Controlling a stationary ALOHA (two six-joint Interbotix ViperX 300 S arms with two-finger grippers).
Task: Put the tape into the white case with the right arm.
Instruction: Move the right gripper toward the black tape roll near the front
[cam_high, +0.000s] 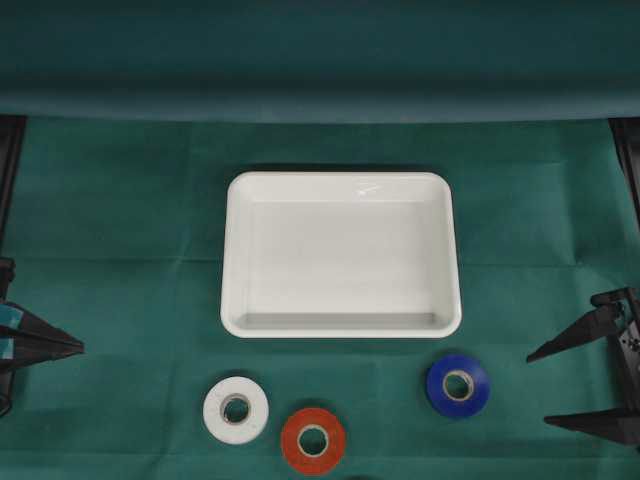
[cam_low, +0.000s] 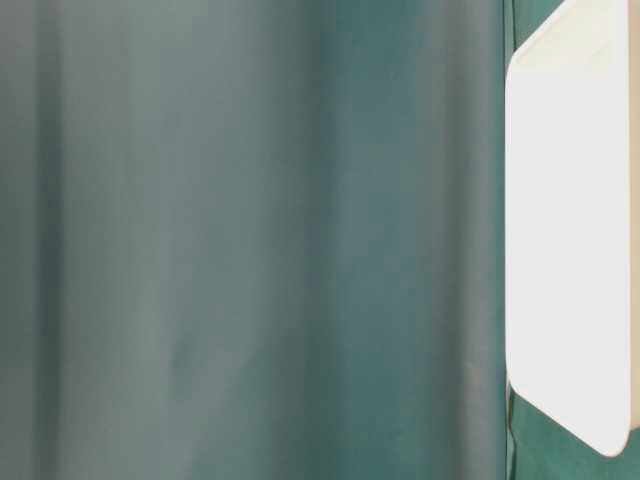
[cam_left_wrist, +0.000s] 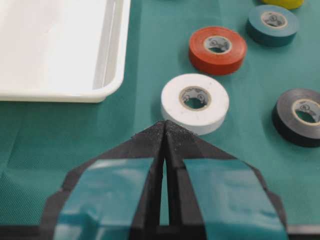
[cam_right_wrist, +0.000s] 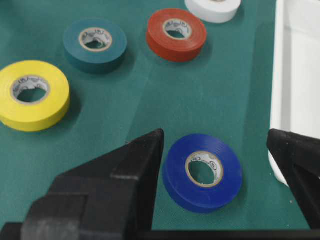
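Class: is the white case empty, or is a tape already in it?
Empty. The case shows only bare white floor; blue, red and white tapes lie outside.

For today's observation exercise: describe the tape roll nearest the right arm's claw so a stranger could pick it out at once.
Find the white case in the middle of the green cloth. Three rolls lie flat along its near side; take the one off its right corner, closest to the open right claw. It is the blue tape, while its neighbours are the red tape and the white tape.
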